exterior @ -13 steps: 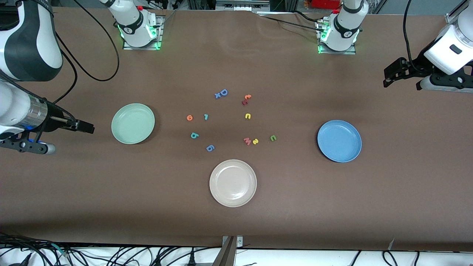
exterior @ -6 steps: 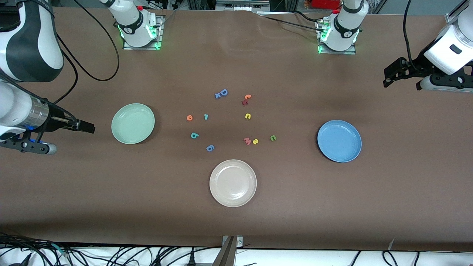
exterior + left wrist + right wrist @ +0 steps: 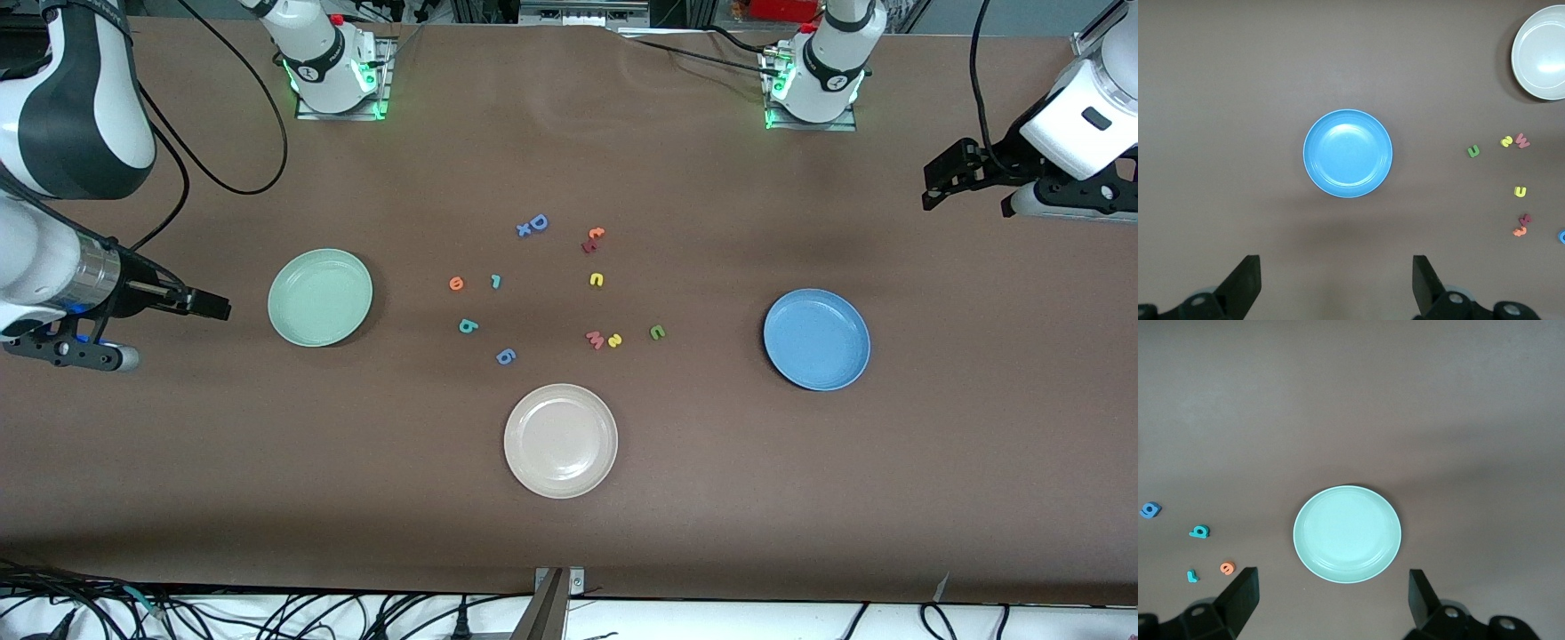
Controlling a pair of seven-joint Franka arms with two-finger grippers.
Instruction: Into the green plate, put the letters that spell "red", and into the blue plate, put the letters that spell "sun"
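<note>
Both arms hang back at the ends of the brown desk (image 3: 800, 498), each tool spread wide and holding nothing. The right tool (image 3: 209, 305) hovers over bare desk beside the green plate (image 3: 320, 296) at the right arm's end; the left tool (image 3: 942, 182) waits over the left arm's end, with the blue plate (image 3: 816, 339) seen below in its wrist view.

Both plates hold nothing — the letters all lie scattered between them. The orange "e" (image 3: 456, 284), teal "r" (image 3: 496, 282) and teal "d" (image 3: 468, 326) sit toward the green plate. The yellow arch (image 3: 597, 280), yellow "s" (image 3: 614, 340) and green arch (image 3: 657, 332) lie toward the blue one; the "s" lies close beside a pink "w" (image 3: 595, 339). A cream plate (image 3: 560, 440) sits nearest the front camera.
</note>
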